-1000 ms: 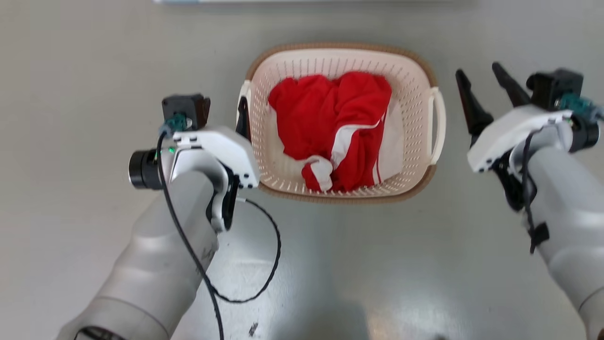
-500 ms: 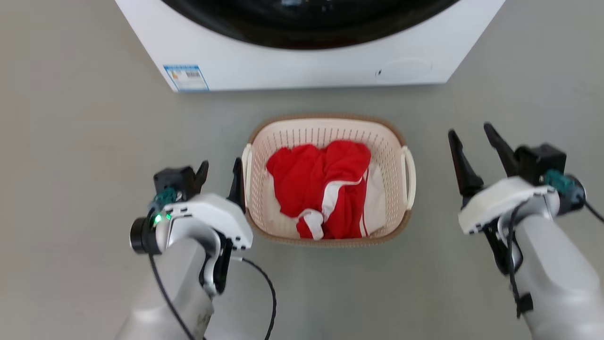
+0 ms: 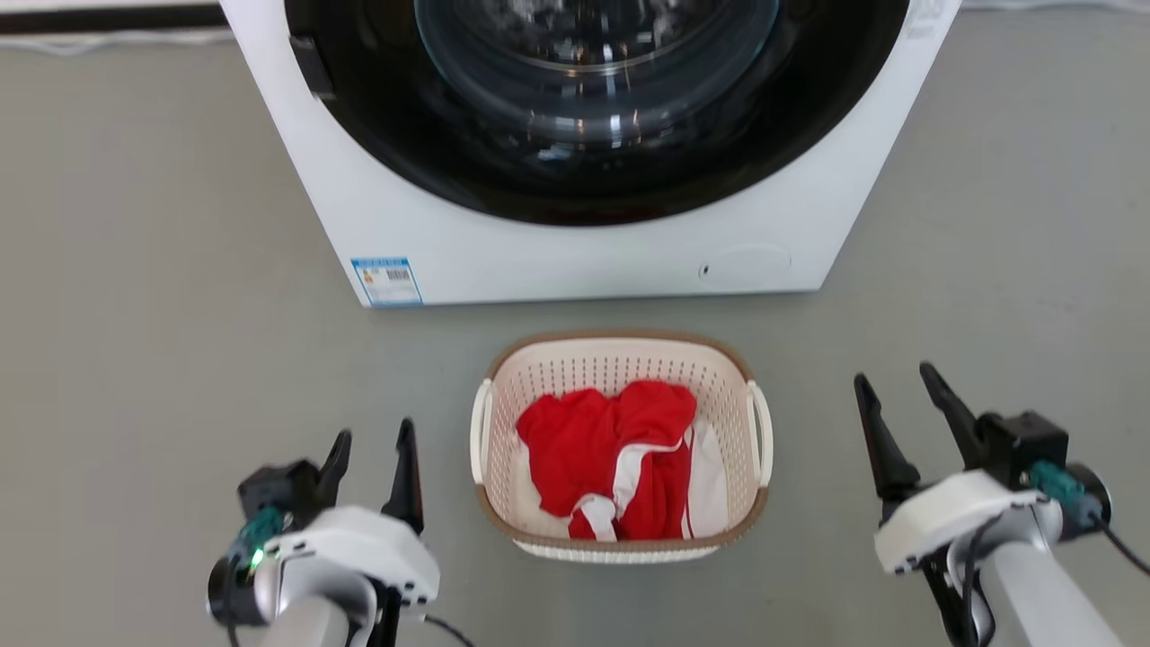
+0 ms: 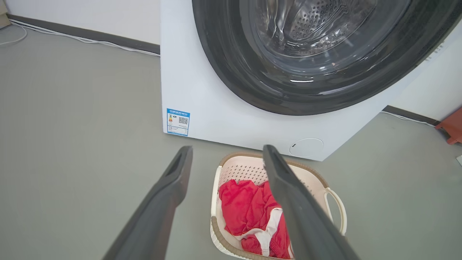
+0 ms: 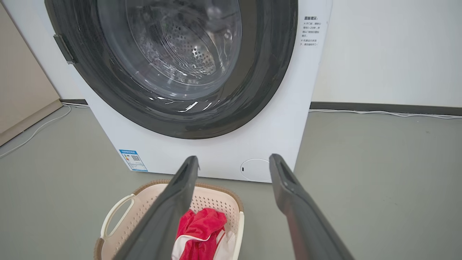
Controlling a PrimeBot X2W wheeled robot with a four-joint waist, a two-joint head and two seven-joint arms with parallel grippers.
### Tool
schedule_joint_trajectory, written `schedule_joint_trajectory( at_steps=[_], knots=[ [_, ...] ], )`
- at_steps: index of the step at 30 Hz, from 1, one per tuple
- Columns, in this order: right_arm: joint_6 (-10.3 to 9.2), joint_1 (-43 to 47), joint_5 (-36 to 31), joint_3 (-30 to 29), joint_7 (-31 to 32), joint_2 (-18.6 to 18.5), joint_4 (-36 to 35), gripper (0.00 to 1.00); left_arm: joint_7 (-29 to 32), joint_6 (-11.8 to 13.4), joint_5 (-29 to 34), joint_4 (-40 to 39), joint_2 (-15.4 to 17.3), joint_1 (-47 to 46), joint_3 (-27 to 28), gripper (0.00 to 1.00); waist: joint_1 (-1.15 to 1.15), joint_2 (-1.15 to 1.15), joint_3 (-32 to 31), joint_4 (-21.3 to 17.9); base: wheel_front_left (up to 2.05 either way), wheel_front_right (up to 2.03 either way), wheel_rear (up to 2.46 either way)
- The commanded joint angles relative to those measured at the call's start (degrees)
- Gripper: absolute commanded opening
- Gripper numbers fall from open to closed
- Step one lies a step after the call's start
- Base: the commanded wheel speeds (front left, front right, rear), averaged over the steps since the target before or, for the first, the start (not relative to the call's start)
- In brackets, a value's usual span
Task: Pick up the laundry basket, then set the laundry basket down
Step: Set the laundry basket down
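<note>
Sitting on the grey floor [image 3: 135, 270], the laundry basket [image 3: 620, 367] stands upright just in front of the white washing machine [image 3: 557, 256], with a narrow strip of bare floor between its far rim and the machine's bottom edge. A brown rim runs all round it. Its white left handle [image 3: 481, 431] and right handle [image 3: 764, 433] are both free, with nothing touching them. Inside lies a crumpled red garment [image 3: 602, 440] with white stripes, on top of a white cloth [image 3: 714, 485] that shows toward the basket's right side. The left claw [image 3: 373, 436] hangs at the basket's left, near the left handle but apart from it, its two dark fingers spread and empty, pointing toward the machine. The right claw [image 3: 895, 377] hangs at the basket's right, farther out from the right handle, its fingers likewise spread wide with nothing between them. In the left wrist view the basket lies low between and behind the two fingers; in the right wrist view it lies low behind the left-hand finger. The machine's round dark door [image 3: 593, 189] with its glass faces the robot. A blue-edged label [image 3: 387, 281] sits at the lower left corner of the machine's front, and a round cap [image 3: 746, 265] sits near the lower right corner
</note>
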Motion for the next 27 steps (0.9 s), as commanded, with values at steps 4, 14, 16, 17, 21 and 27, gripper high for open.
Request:
schedule_joint_trajectory(
  at_steps=[4, 14, 16, 17, 21, 27],
  knots=[
    [0.34, 4.47, -0.70, -0.25, -0.77, 0.86, -3.88, 1.00, -0.35, -1.09, 2.36, -5.52, 0.71, 4.28, 4.93, 1.00, 0.00, 0.00, -4.09, 0.26, 0.00, 0.00, 0.00],
    [0.34, 10.89, -1.55, -2.09, -0.73, 1.93, -8.19, 1.00, -0.35, -2.49, 5.17, -12.51, -0.34, 12.27, 9.16, 1.00, 0.00, 0.00, -8.08, 0.01, 0.00, 0.00, 0.00],
    [0.34, 12.06, -1.75, -2.41, -0.52, 2.14, -9.00, 1.00, -0.35, -2.75, 5.32, -13.60, -0.60, 13.70, 9.72, 1.00, 0.00, 0.00, -8.81, -0.08, 0.00, 0.00, 0.00],
    [0.34, 12.61, -1.70, -2.63, -0.39, 2.35, -9.42, 1.00, -0.35, -2.81, 5.38, -14.05, -0.72, 14.41, 9.85, 1.00, 0.00, 0.00, -9.11, -0.13, 0.00, 0.00, 0.00],
    [0.34, 14.35, -1.87, -3.34, 0.27, 2.85, -11.18, 1.00, -0.35, -3.00, 5.10, -15.41, -1.09, 16.21, 10.55, 1.00, 0.00, 0.00, -9.72, -0.23, 0.00, 0.00, 0.00],
    [0.34, 16.35, -2.30, -4.62, 0.90, 3.43, -13.22, 1.00, -0.35, -2.62, 5.00, -17.54, -1.34, 17.57, 11.40, 1.00, 0.00, 0.00, -10.07, -0.38, 0.00, 0.00, 0.00]
  ],
)
